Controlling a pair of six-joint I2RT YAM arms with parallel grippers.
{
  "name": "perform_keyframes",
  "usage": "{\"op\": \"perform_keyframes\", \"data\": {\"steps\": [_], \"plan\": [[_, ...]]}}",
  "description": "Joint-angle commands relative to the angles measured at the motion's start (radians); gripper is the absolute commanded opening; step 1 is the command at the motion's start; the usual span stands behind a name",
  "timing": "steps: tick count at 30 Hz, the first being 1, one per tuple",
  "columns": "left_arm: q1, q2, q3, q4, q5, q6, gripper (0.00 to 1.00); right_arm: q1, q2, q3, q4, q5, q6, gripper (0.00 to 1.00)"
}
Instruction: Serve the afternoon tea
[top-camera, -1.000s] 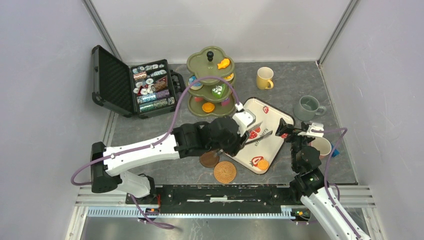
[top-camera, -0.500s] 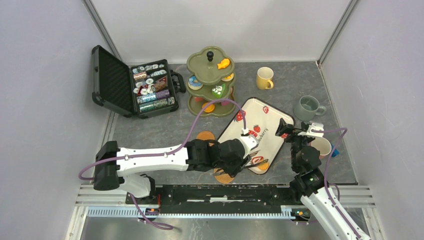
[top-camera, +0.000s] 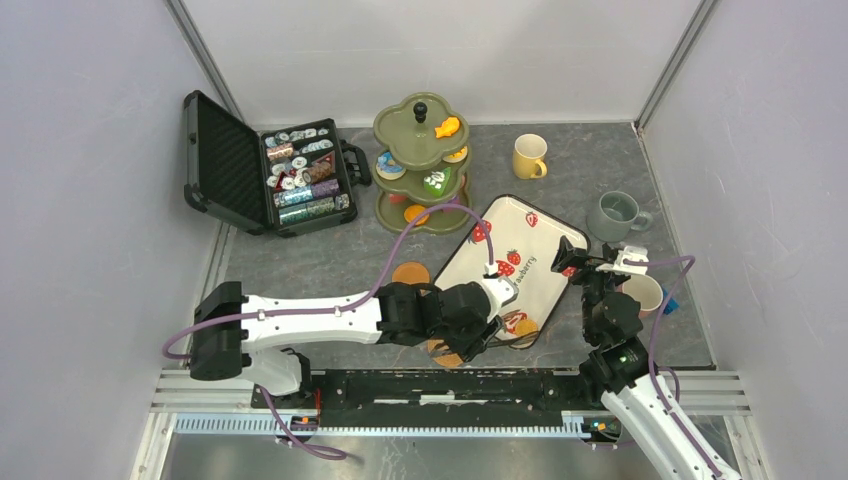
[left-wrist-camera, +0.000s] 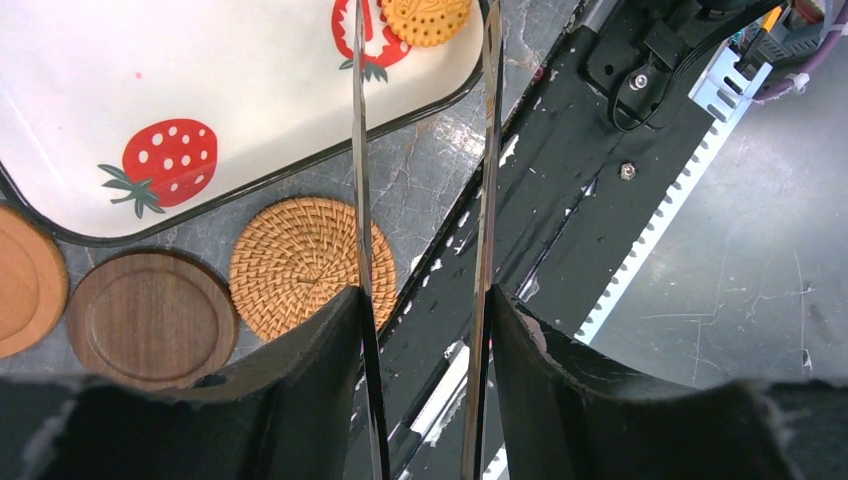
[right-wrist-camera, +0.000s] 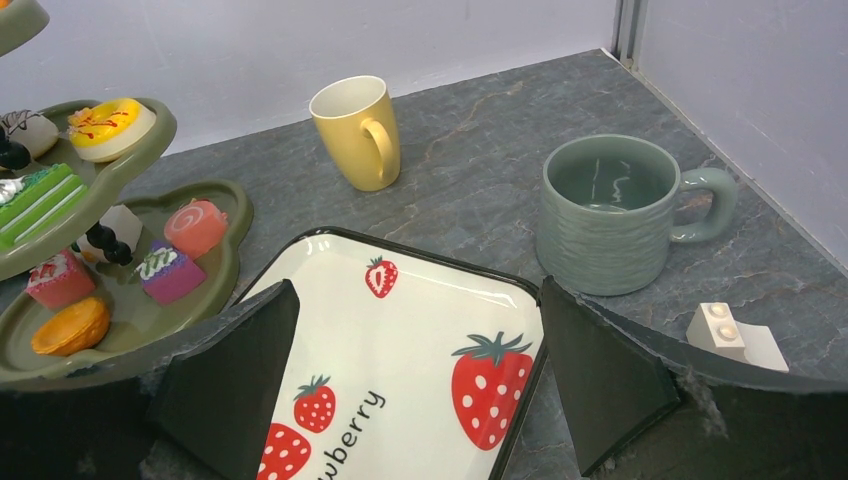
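Note:
My left gripper (top-camera: 490, 322) (left-wrist-camera: 425, 300) holds metal tongs (left-wrist-camera: 358, 150). Their two thin blades reach over the near corner of the strawberry tray (top-camera: 500, 232), with tips beside an orange cookie (left-wrist-camera: 425, 15). A woven coaster (left-wrist-camera: 300, 265), a dark wooden coaster (left-wrist-camera: 150, 315) and a light wooden coaster (top-camera: 410, 273) lie left of the tray. My right gripper (top-camera: 590, 262) (right-wrist-camera: 415, 390) is open and empty over the tray's right edge. The olive-green stand (top-camera: 420, 165) holds small cakes. The yellow mug (top-camera: 528, 156) and grey-green mug (top-camera: 614, 215) stand behind the tray; the pink mug (top-camera: 645, 293) is partly hidden by my right arm.
An open black case of poker chips (top-camera: 270, 170) stands at the back left. A small white block (right-wrist-camera: 735, 335) lies right of the grey-green mug. Grey walls close the table on three sides; the black base rail (top-camera: 450, 385) runs along the near edge.
My left arm has swung back and toward the near edge, carrying the tongs from the tray's middle to its near corner and uncovering the light coaster. My right arm has not moved.

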Motion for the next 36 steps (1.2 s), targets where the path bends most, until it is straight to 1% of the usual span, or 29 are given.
{"op": "perform_keyframes", "data": {"steps": [1, 9, 19, 33, 36], "plan": [[-0.006, 0.015, 0.006, 0.054, 0.014, -0.049, 0.56, 0.006, 0.007, 0.007, 0.032, -0.004, 0.005, 0.98], [-0.006, 0.055, 0.026, 0.030, -0.003, -0.036, 0.56, 0.006, 0.008, 0.007, 0.034, -0.007, 0.008, 0.98], [-0.006, 0.086, 0.041, 0.037, 0.000, -0.037, 0.50, 0.006, -0.001, 0.006, 0.030, -0.004, 0.005, 0.98], [-0.006, 0.109, 0.054, 0.037, -0.009, -0.031, 0.50, 0.006, -0.005, 0.003, 0.031, 0.000, 0.005, 0.98], [-0.006, 0.108, 0.056, 0.036, -0.019, -0.031, 0.47, 0.006, 0.002, 0.007, 0.032, -0.004, 0.007, 0.98]]}}
